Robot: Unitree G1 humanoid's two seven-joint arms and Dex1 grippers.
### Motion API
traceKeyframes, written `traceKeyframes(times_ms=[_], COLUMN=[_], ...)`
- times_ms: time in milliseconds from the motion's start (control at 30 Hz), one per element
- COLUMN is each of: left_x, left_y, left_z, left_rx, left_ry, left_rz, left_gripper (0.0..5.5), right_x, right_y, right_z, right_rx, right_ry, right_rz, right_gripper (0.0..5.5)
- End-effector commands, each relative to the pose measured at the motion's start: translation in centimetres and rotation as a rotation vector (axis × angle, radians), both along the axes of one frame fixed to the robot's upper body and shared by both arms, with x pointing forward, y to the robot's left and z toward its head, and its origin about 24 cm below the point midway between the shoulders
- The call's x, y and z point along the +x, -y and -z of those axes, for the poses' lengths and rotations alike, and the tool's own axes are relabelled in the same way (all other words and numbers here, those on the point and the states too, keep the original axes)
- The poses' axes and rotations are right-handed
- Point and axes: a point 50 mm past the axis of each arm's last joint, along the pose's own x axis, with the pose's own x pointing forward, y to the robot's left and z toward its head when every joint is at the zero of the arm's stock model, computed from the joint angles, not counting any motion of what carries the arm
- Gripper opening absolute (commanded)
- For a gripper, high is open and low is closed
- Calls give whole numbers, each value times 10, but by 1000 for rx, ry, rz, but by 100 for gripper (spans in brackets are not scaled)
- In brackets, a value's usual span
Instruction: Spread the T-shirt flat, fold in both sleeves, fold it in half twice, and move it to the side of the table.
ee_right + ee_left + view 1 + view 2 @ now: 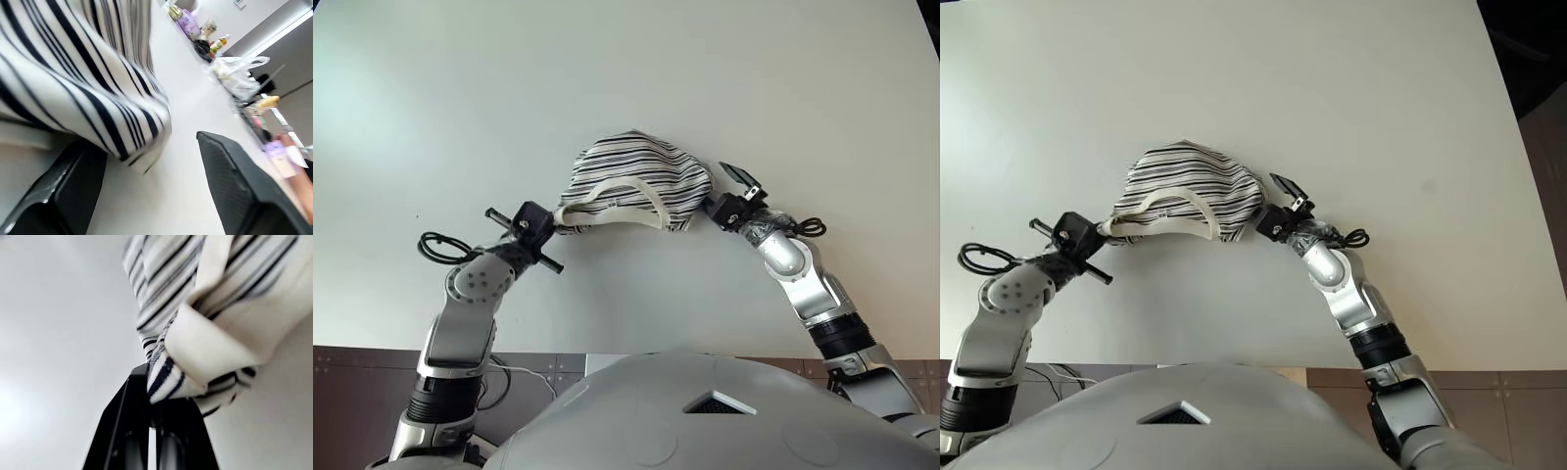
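Brown floor tiles [352,367] run below the near edge of the table [431,78], with a thin white cable [524,377] showing against them. Far off in the right wrist view stand a clear plastic bag [239,68], some bottles [217,44] and a purple package [188,22].

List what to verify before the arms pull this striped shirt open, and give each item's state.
1. Left gripper has cloth: ok, shut on a hem of the T-shirt.
2. Right gripper has cloth: not ok, its jaws stand open beside the shirt's edge.
3. Shirt spread flat: not ok, it sits bunched in a mound.
4. Room to spread: ok, the shirt lies well inside the edges of the table.
5. Sleeves located: cannot tell, they are lost in the folds; only a cream band shows on the near side.
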Motion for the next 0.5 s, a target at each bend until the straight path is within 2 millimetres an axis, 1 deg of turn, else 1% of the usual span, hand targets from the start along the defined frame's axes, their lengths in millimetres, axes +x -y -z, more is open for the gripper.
traceKeyframes(times_ms=[33,100,133,200,267,300,367,433,467,500], left_x=[30,47,52,52,33,20,-6,-29,-37,-42], left_y=[15,29,36,48,57,57,55,50,48,41], left_z=[-46,-74,-85,-104,-111,-105,-95,-91,-90,-85], left_rx=[-46,-123,-162,-254,-358,-359,-380,-424,-432,-416], left_ry=[222,333,377,441,402,342,189,33,-27,-95], left_rz=[90,152,186,279,436,519,690,839,889,921], left_gripper=[13,13,13,13,13,13,13,13,13,13], right_x=[-1,2,5,8,9,9,7,5,4,0], right_y=[-1,2,3,4,7,11,19,22,23,26], right_z=[-12,-15,-18,-23,-30,-30,-28,-28,-28,-29], right_rx=[62,88,115,183,243,260,260,269,278,289], right_ry=[-5,-9,-18,-48,-76,-88,-104,-113,-116,-126], right_rz=[-3,33,52,79,100,121,157,173,179,184], right_gripper=[321,321,321,321,321,321,321,321,321,321])
